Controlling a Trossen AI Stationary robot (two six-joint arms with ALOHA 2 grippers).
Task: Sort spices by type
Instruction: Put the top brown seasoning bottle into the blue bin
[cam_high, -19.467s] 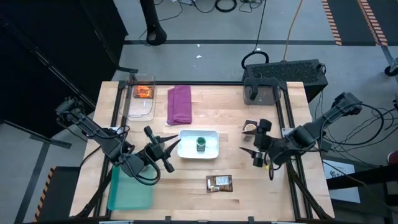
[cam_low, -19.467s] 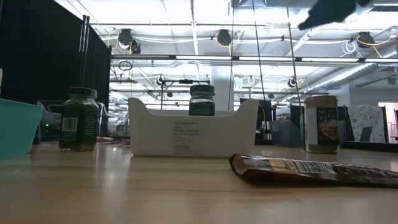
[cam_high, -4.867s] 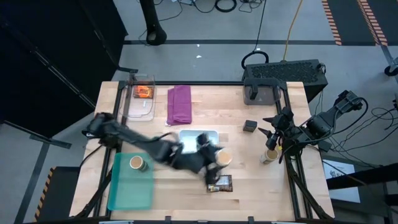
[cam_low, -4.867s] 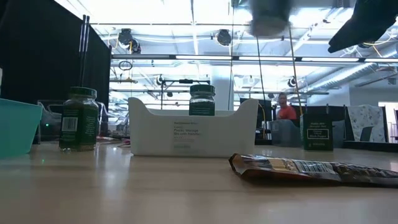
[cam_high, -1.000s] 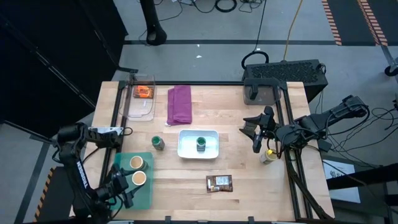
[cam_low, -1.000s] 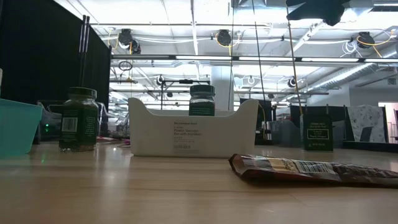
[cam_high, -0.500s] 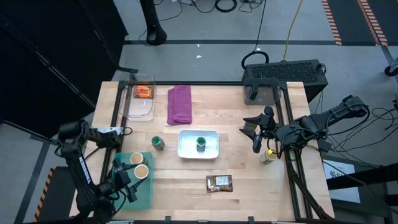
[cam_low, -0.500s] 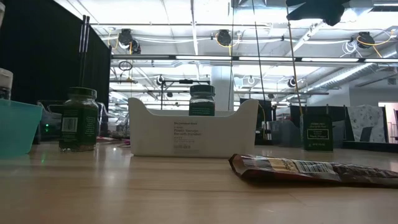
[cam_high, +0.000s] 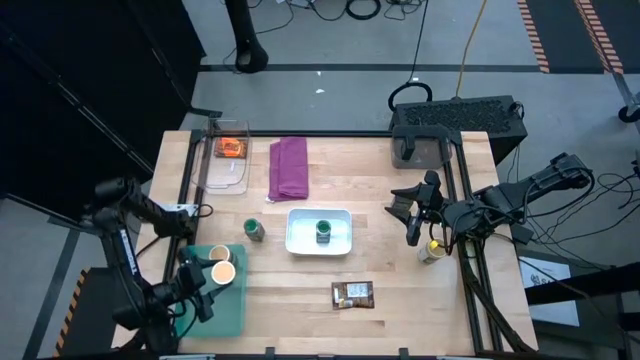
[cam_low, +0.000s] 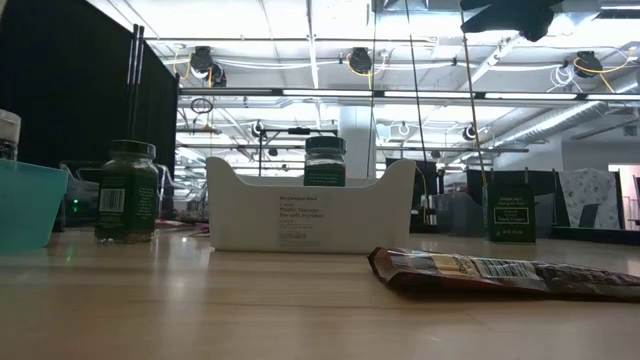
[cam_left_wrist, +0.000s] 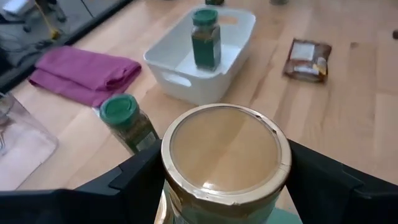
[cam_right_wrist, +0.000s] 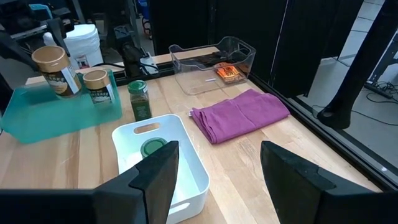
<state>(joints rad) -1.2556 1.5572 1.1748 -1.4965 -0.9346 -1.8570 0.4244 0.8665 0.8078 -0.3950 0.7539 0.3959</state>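
Observation:
My left gripper (cam_high: 207, 283) is shut on a tan-lidded spice jar (cam_left_wrist: 225, 157) over the teal tray (cam_high: 226, 312) at the near left. A second tan-lidded jar (cam_right_wrist: 97, 86) stands in that tray just beyond it. One green-lidded jar (cam_high: 254, 230) stands on the table, and another (cam_high: 322, 232) stands in the white bin (cam_high: 340, 244). The dark brown packet (cam_high: 352, 294) lies flat near the front edge. The orange packet (cam_high: 231, 148) lies in a clear container. A third tan-lidded jar (cam_high: 432, 252) stands at the right. My right gripper (cam_high: 412, 216) hangs open above the table's right side. My left gripper pinches the jar's body just under the lid (cam_left_wrist: 186, 198) between its two fingers, one on each side. The fingers (cam_left_wrist: 134, 182) come from the table's near left, slanting down. In the right wrist view the jar (cam_right_wrist: 55, 67) stands higher than its neighbour and leans a little.
A folded purple cloth (cam_high: 289, 167) lies at the back, beside the clear container (cam_high: 222, 172). A grey box (cam_high: 420, 148) sits at the back right corner. Bare wood lies between the white bin and the near edge.
My left gripper has come down and moved toward the near left edge with the tan-lidded jar, which now sits close beside the other jar. Its top has come into the low view above the teal tray. The right arm has risen a little and turned.

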